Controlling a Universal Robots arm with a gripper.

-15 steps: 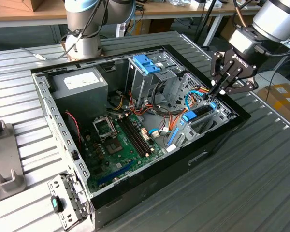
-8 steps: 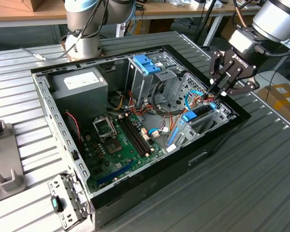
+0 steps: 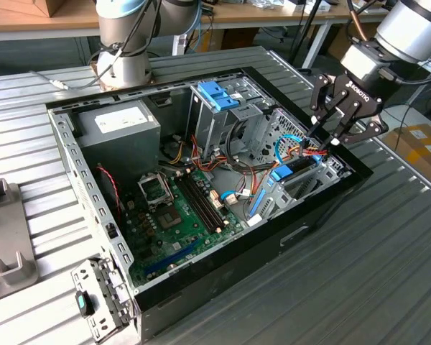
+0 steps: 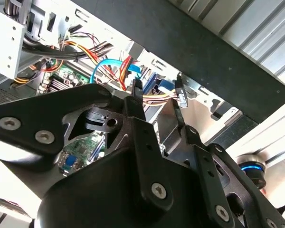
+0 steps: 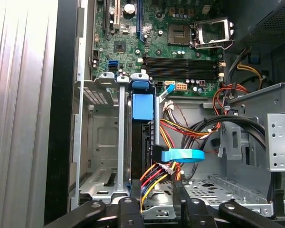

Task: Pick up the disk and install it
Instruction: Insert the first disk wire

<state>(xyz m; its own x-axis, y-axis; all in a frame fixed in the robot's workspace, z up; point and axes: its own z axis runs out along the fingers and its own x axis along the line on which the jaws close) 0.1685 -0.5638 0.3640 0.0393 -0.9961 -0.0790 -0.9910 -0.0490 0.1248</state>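
Jaws are standing apart with nothing between the pads except air and a loose run of cables (image 5: 157,176) passing below them; the gripper (image 3: 323,140) is hovering empty over the drive end of the open computer case (image 3: 323,210). In the first wrist view the disk (image 5: 141,142) is sitting on edge in a slot of the grey metal drive cage (image 5: 99,137), its blue rail tab uppermost, just ahead of the fingertips (image 5: 134,189) and slightly toward the motherboard (image 5: 180,57). Judgement: pick-up is done and the disk is already in its bay, so the install step is closing out; whether it is fully latched cannot be told. Any further press calls for clearing those cables and bearing squarely on the blue tab.
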